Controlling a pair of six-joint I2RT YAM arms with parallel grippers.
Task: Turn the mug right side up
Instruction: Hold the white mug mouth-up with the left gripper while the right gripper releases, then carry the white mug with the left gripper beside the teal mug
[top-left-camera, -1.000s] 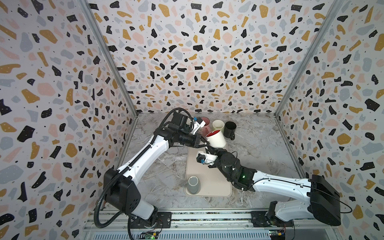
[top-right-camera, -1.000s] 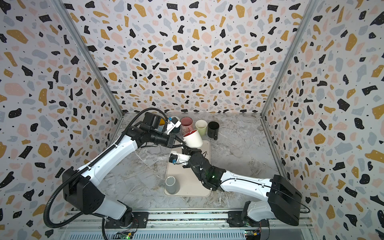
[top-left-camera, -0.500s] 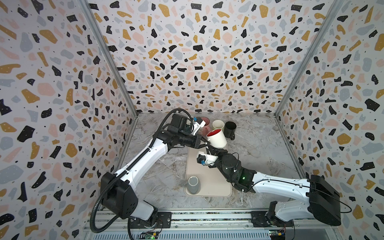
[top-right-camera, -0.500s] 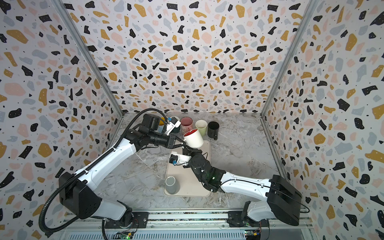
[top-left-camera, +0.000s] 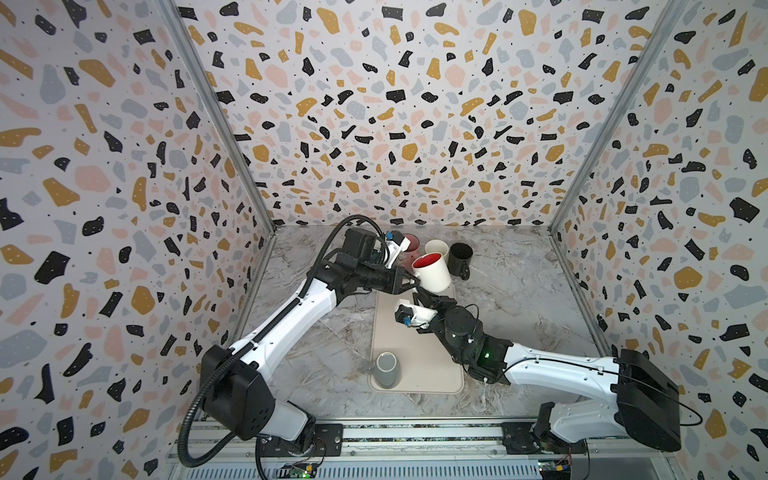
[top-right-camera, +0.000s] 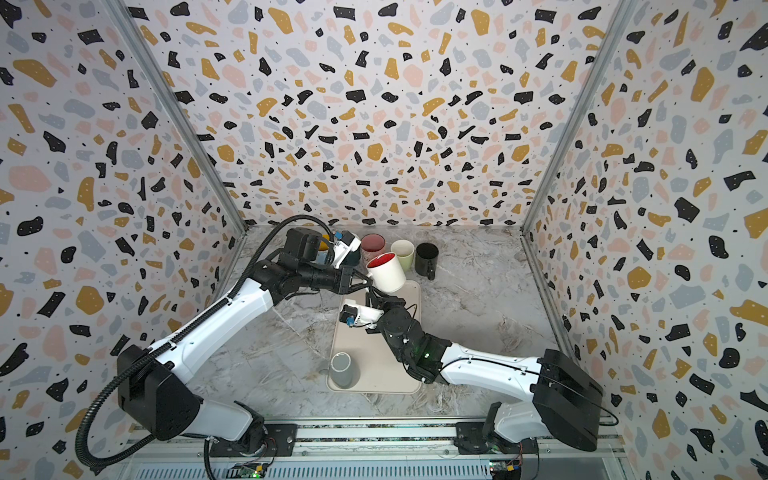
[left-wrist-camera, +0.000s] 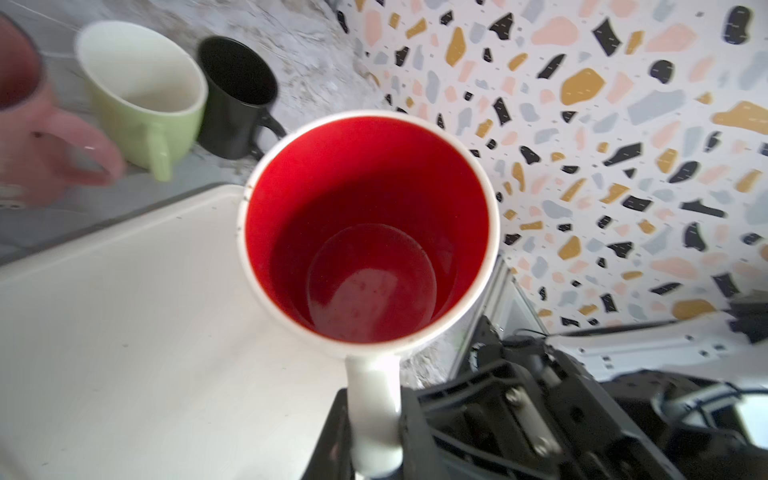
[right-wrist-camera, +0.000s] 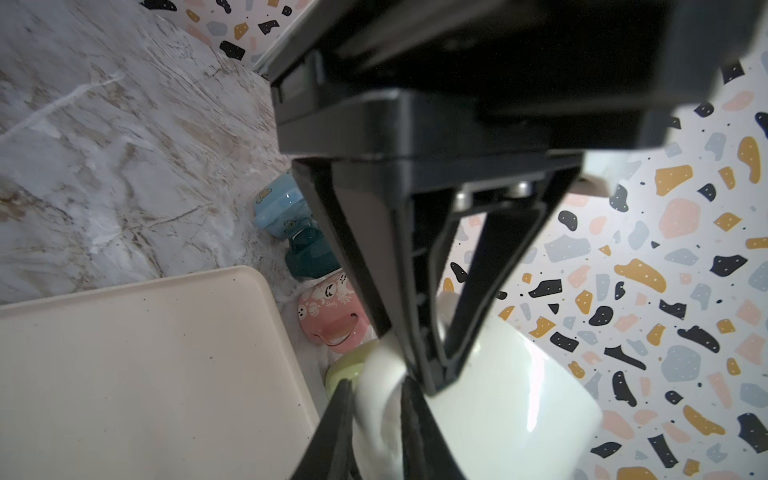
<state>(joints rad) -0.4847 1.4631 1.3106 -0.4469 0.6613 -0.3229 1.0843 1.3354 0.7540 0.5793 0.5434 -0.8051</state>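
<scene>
At the left, the left gripper (top-left-camera: 412, 280) reaches over the far end of the tray (top-left-camera: 388, 336), jaws closed on the handle of the mug (top-left-camera: 434, 274). The mug hangs clear of the tray, just right of those jaws, with its red mouth up and leaning toward them and its base down and away. Its long axis is tilted, not yet vertical. The right gripper (top-left-camera: 420, 297) sits just beneath the handle, jaws narrow on either side of it; contact cannot be determined. Since the left arm carries the load, levelling and lowering probably fall to it.
</scene>
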